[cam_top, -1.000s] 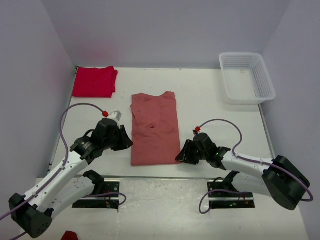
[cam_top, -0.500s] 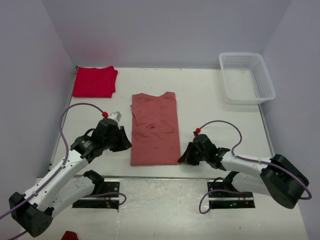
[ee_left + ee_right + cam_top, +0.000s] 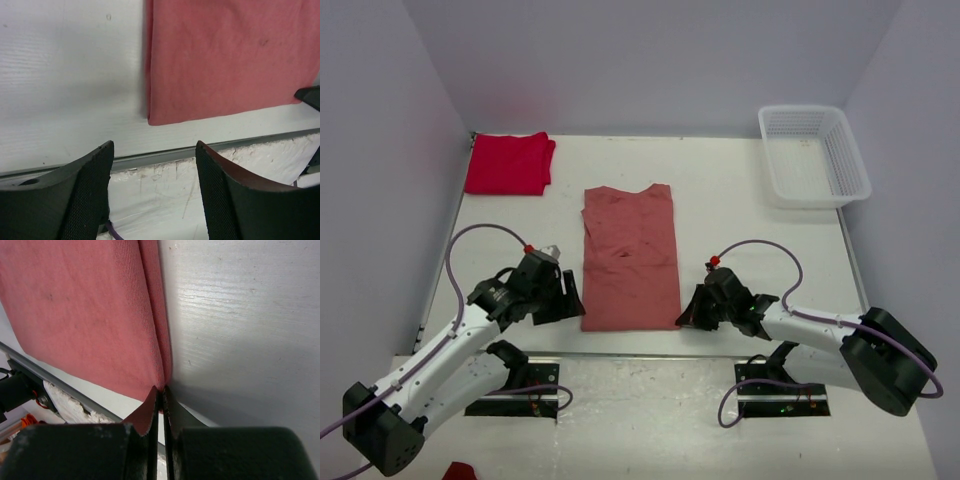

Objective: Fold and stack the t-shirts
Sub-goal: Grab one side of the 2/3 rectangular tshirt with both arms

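Near edge: left end effector (image 3: 154, 147) gaped wide, empty, poised off 7 o'clock corner of salmon-pink t-shirt (image 3: 630, 260). Right end effector (image 3: 161, 395) was closed to slit, apparently pinching 5 o'clock corner. Salmon-pink t-shirt lay at centre of surface (image 3: 740, 200), folded lengthwise; crosswise fold and stacking judged pending. Red t-shirt (image 3: 508, 163) sat folded at 10 o'clock, basket (image 3: 815, 155) at 2 o'clock. Right wrist view alone revealed pinch and doubled edge; top view alone showed red t-shirt and basket.

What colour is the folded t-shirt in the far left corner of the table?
The t-shirt is bright red; the top external view shows it best.
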Tool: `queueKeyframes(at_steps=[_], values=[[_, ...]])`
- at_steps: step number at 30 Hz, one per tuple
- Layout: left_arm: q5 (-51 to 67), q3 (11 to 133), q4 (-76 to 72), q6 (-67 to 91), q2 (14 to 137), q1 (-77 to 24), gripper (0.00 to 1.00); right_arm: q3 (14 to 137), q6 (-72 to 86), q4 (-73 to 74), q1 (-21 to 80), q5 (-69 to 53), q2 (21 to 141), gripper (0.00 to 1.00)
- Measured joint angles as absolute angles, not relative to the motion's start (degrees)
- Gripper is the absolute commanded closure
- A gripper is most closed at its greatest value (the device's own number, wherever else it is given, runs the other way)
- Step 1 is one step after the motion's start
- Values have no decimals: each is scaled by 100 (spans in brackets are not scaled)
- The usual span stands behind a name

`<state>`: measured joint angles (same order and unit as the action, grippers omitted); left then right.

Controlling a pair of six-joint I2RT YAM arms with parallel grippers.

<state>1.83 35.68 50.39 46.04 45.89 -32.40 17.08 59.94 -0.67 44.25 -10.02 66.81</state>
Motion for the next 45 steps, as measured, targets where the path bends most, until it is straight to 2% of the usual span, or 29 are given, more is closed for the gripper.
queueKeyframes(at_steps=[4,10,32,39,41,45], values=[[576,2976,4799,4797,4517,-3242,42,1704,5992,-64,4425,-1002,6667,100],[851,2427,4569,4939,4477,-3245,49,1684,5981,-43,4427,-1004,6628,100],[961,2045,3489,5059,4921,-3245,53,1651,5979,-40,4431,-1004,6582,100],[987,1999,3203,5065,5063,-3245,57,1649,5981,-45,4431,-1004,6582,100],[1004,1977,3094,5076,5092,-3245,60,1649,5981,-47,4431,-1004,6582,100],[1037,1920,2897,5153,5186,-3245,73,1649,5981,-47,4431,-1007,6584,100]])
